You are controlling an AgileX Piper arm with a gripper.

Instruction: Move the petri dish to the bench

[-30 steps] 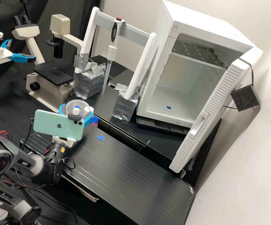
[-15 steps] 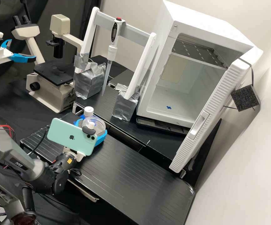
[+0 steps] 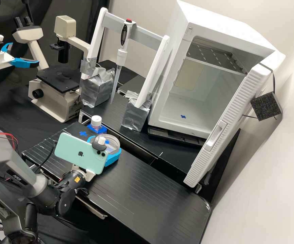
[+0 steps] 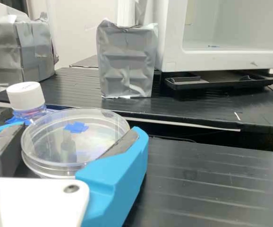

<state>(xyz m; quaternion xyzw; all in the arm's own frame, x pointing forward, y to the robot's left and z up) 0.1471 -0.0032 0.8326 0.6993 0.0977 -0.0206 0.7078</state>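
Blue fingers (image 4: 122, 172) part open by about a dish's width, the petri dish (image 4: 44, 146) held between them, pads (image 4: 121, 143) against its rim. Clock faces below are on the high view, centred on the dish, 12 towards the far wall.

Change over the last second: gripper (image 3: 106, 143) took the dish towards 4–5 o'clock, most of it in the first half, short shift since. It was up by the microscope side; it's now past the capped bottle (image 3: 96, 121), which sits close by at 11. That bottle was largely hidden at the start, and so was the blue tape cross (image 3: 82, 133) at 10; both in plain sight now.

Meaning: transfer leg looks nearly done. Dish is over the front bench (image 3: 150, 179), with blue tape visible through its clear base, so I'd read that as the drop mark. Smaller recent shift suggests final alignment. Can't tell if the base is touching down or just above.

Next, my call: lower until it seats flat, ease the fingers apart evenly, back off towards 8. Risks: letting go high or tilted, lid sliding, one pad dragging it off the mark. Incubator (image 3: 174, 112) at 2 o'clock is well apart, no clash.
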